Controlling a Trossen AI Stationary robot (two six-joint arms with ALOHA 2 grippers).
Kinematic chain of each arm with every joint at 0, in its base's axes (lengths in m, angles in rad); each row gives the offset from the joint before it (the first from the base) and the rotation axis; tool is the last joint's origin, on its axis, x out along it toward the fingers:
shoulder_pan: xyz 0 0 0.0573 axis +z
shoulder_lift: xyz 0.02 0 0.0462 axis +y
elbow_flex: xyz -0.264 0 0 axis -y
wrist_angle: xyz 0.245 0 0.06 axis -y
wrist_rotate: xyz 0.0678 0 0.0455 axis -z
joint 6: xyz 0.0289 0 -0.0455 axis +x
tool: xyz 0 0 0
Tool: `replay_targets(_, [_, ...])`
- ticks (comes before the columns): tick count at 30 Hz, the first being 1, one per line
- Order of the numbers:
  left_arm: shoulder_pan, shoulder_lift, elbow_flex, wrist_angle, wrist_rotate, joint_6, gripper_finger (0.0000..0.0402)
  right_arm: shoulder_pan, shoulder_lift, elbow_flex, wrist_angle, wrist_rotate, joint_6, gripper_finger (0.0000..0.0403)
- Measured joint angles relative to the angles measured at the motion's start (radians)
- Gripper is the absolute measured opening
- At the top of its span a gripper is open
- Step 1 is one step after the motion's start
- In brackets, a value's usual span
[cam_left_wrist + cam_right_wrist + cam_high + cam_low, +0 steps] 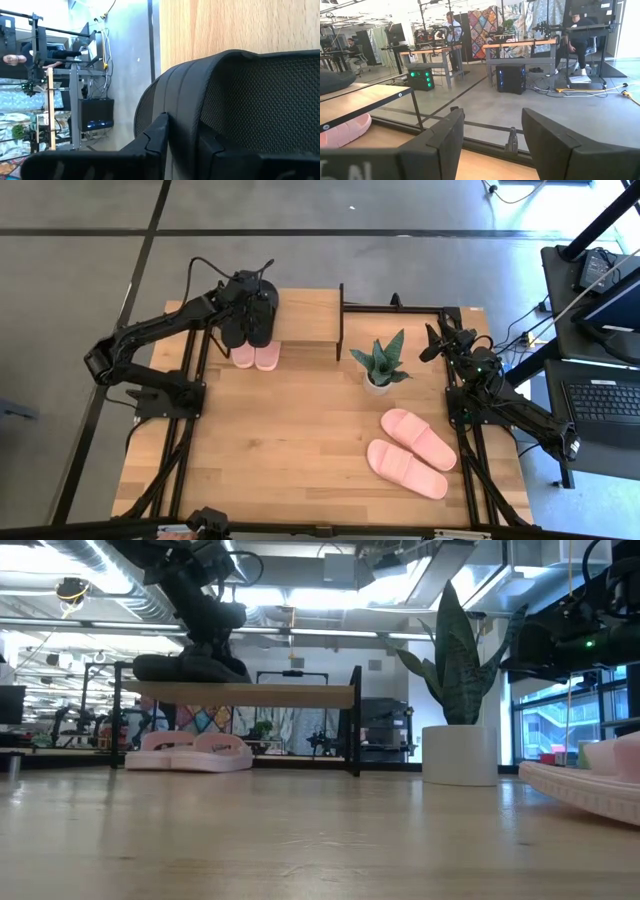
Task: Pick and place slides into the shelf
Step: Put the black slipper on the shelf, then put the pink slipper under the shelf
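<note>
Two black slides (248, 320) lie side by side on the left end of the shelf's top board (312, 315), seen from the side in the low view (185, 667). My left gripper (252, 290) hangs over them from above and is shut on one slide (240, 100). A pair of pink slides (255, 358) rests on the table under the shelf (190, 752). Two more pink slides (410, 452) lie flat on the table's right part. My right gripper (435, 340) waits open near the table's far right corner (492, 135), holding nothing. My left gripper has the black slide by the edge of its wide strap (182, 100). One finger (155, 142) is on the strap's ribbed outer face and the other finger (220, 150) is inside, against the mesh lining. It comes from above. The slide's sole sits on the shelf's top board (290, 695).
A potted snake plant (380, 365) stands in a white pot right of the shelf, between it and the loose pink slides. The right half of the shelf's top board is bare. The table's near left part (270, 450) holds nothing. People sit at benches in the room beyond.
</note>
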Motion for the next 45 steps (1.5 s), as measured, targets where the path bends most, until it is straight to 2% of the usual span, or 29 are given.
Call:
replay_targets(6, [0.000,0.000,0.000,-0.001,0.015,0.000,0.0060,0.000,0.000,0.000,0.000,0.000,0.002,0.0200])
replay_targets(15, [-0.027,0.000,0.000,-0.001,0.032,-0.027,0.0137,0.000,0.000,0.000,0.000,0.000,-0.002,0.0200])
replay_targets(19, [-0.043,-0.001,-0.001,-0.001,0.028,-0.051,0.0153,0.000,0.000,0.000,0.000,0.000,-0.003,0.0200])
replay_targets(30, [-0.071,-0.040,-0.001,-0.022,0.004,-0.159,0.0157,0.000,0.000,0.000,0.000,-0.001,-0.009,0.0200])
replay_targets(38, [-0.098,-0.077,-0.001,-0.122,0.003,-0.242,0.0157,0.000,0.002,0.000,0.000,-0.003,-0.028,0.0200])
replay_targets(45, [-0.153,-0.158,-0.001,-0.138,-0.018,-0.324,0.0157,0.000,0.009,0.000,0.001,-0.002,-0.028,0.0200])
